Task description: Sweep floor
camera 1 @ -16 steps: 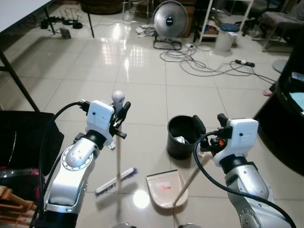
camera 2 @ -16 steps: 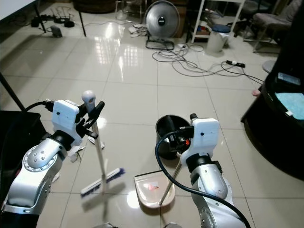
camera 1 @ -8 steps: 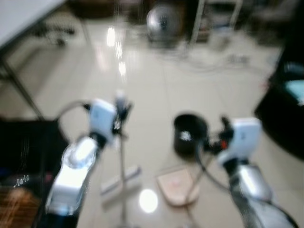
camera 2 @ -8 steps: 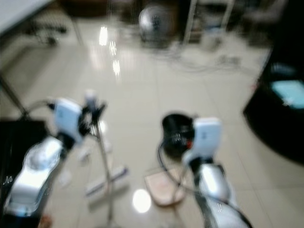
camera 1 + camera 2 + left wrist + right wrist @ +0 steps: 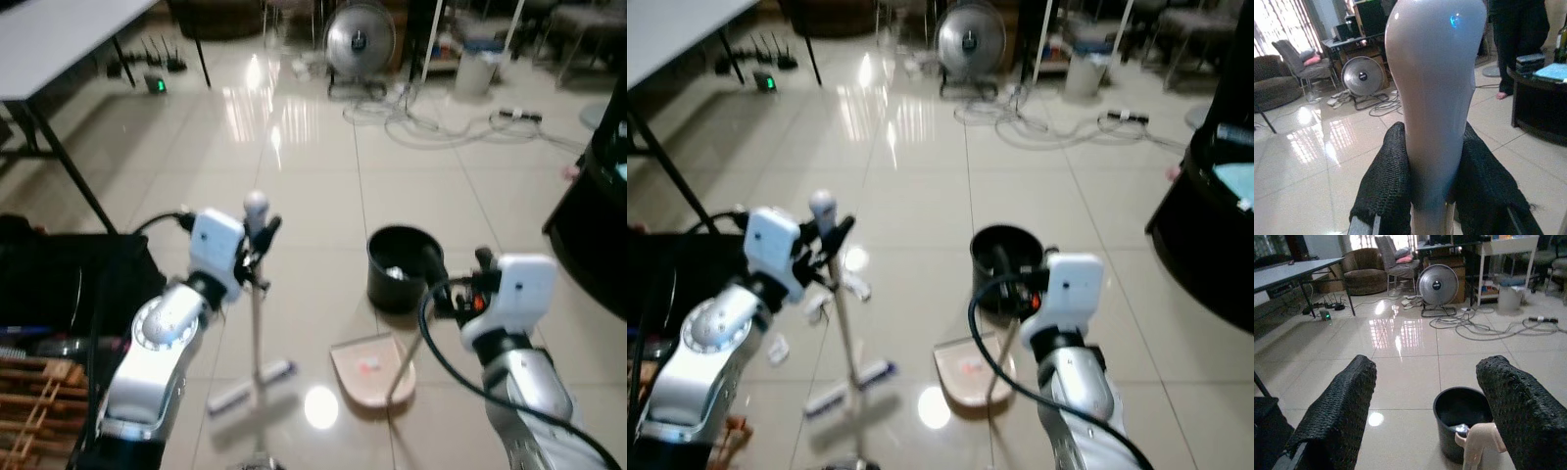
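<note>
Left claw point(image 5: 257, 233) centre-left of frame, pinching broom point(image 5: 257, 323) handle near top; broom head on floor point(image 5: 313, 176) lower centre. Right claw point(image 5: 1425, 401) spread above dustpan point(image 5: 372, 370) handle, beside black bin point(image 5: 400, 266). Risk: top-heavy grip lets broom swing, scattering debris past dustpan

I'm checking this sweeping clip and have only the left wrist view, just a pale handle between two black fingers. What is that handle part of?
Observer: It is the top of the broom, held upright by the left gripper; its brush head rests on the floor tiles.
Operator: Is there a dustpan nearby?
Observer: Yes, a pale dustpan lies on the floor beside the broom, with a small reddish scrap in it.
Operator: And the other arm?
Observer: The right gripper is open, its fingers either side of the dustpan's handle top, above a black bin.
</note>
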